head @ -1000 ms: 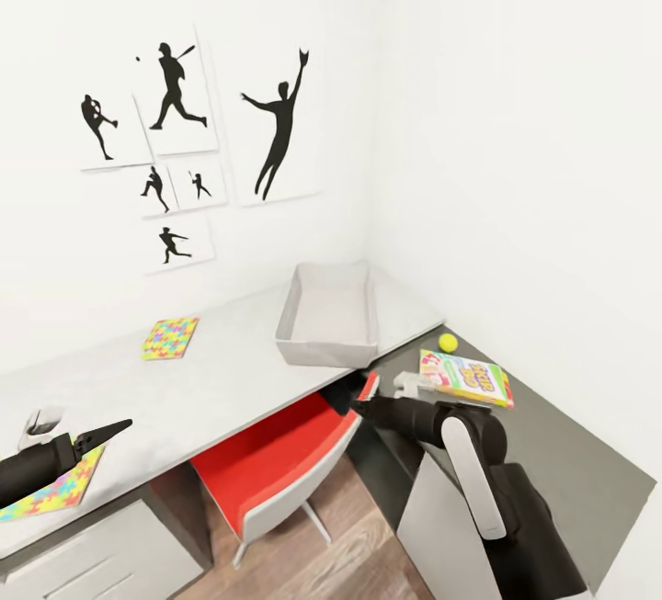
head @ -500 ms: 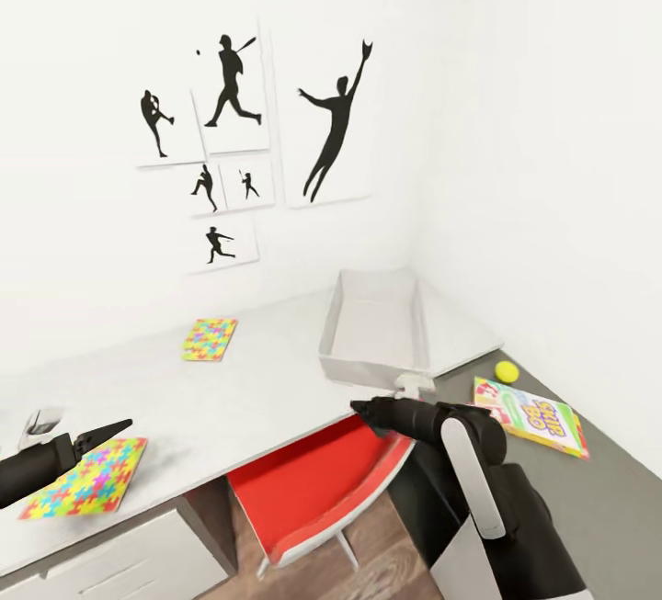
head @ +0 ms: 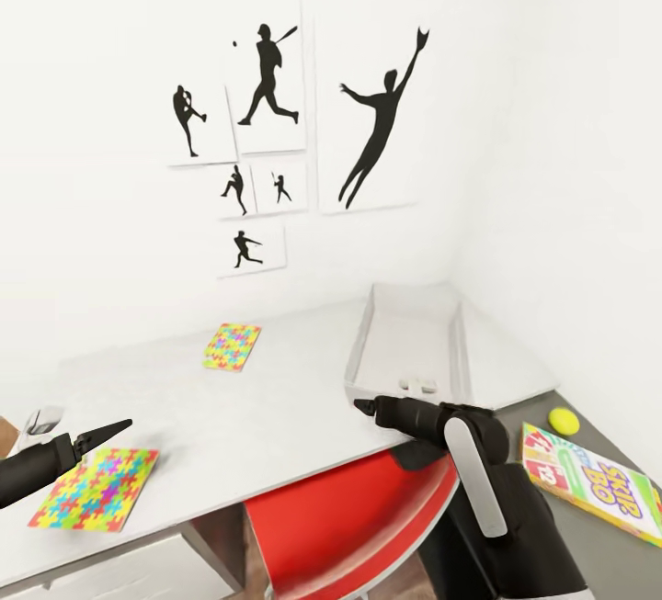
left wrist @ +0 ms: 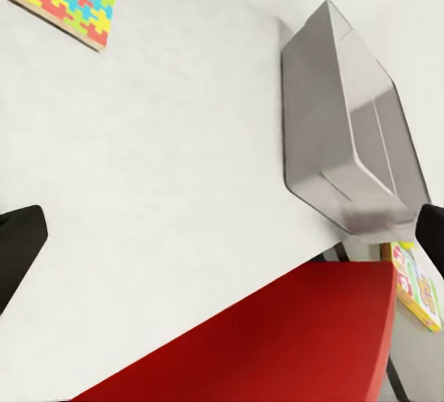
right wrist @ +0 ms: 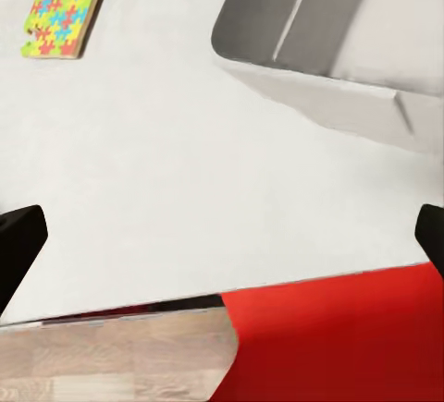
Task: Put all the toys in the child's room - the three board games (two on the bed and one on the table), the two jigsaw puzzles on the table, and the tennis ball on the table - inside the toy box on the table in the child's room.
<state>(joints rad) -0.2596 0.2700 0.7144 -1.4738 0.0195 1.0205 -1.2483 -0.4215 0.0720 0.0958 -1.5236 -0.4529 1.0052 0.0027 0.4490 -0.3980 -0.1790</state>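
Toys are sitting all over the desk (head: 276, 398). Nearest, 1 jigsaw puzzle (head: 97, 488) is lying under the left gripper (head: 108, 432), which is hanging spread wide, holding nothing. Right gripper (head: 365, 409) is gaping empty too. Rightward, board game (head: 588, 482) and tennis ball (head: 561, 418). Farther back, second puzzle (head: 232, 346) and toy box (head: 409, 347).

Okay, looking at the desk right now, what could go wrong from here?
The red chair sits tucked under the desk edge below the right gripper, so a low reach might bump it. The ball lies loose beside the board game and may roll if nudged. The near puzzle lies flat, likely hard to pinch.
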